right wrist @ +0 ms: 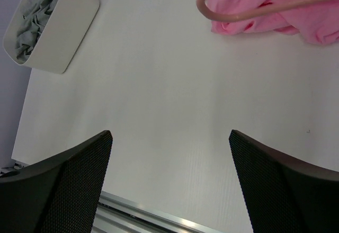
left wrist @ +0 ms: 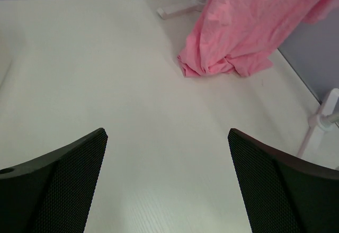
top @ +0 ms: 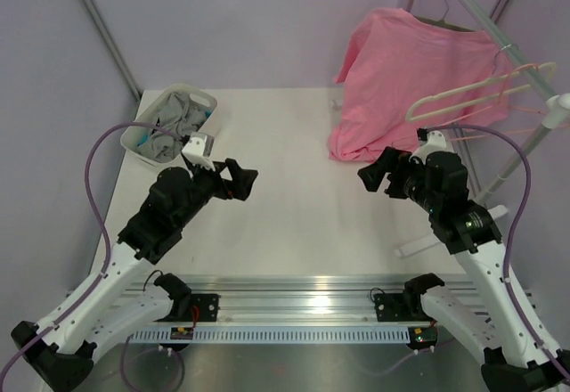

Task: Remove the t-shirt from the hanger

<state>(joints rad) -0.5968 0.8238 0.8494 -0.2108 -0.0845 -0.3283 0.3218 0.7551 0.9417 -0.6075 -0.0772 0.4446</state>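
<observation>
The heather-grey t-shirt (top: 171, 127) lies crumpled in a white basket at the back left, off any hanger; it also shows in the right wrist view (right wrist: 37, 10). The thick cream hanger (top: 476, 93) hangs bare on the rack at the right. Its curved end shows in the right wrist view (right wrist: 249, 14). My left gripper (top: 242, 181) is open and empty above the table, to the right of the basket; the left wrist view (left wrist: 167, 132) shows only bare table between its jaws. My right gripper (top: 372, 176) is open and empty, low and left of the hanger (right wrist: 170, 133).
The white basket (top: 134, 150) stands at the table's back left corner (right wrist: 63, 37). A pink t-shirt (top: 410, 71) hangs from the rack, its hem bunched on the table (left wrist: 228, 58). Thin pink wire hangers (top: 525, 111) hang beside the cream one. The rack's white foot (top: 427, 242) rests at the right.
</observation>
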